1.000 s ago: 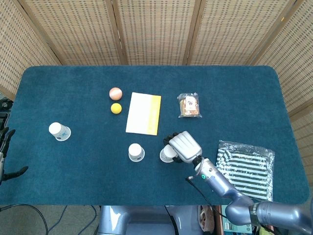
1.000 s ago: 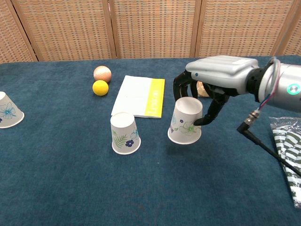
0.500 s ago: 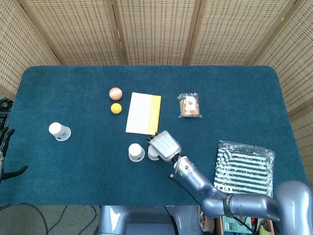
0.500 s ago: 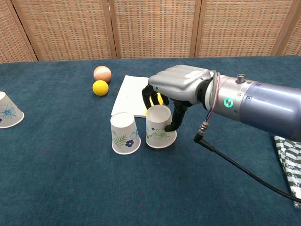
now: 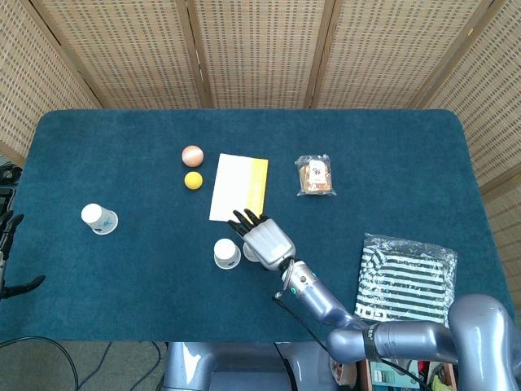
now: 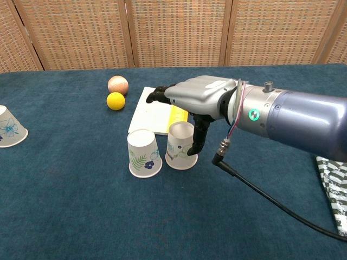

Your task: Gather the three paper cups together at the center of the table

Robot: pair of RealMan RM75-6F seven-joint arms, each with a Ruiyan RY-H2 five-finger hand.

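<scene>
Two paper cups (image 6: 162,151) stand side by side at the middle of the frame because the right hand (image 6: 196,97), fingers spread, lets go there, while the third cup (image 6: 11,129) waits far left.

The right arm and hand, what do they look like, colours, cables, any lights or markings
The right arm is a smooth, metallic grey-blue cylinder with a small green light near the wrist. A black cable plugs in under the wrist and trails across the blue table. The right hand has a silver-grey shell and black fingers.
</scene>
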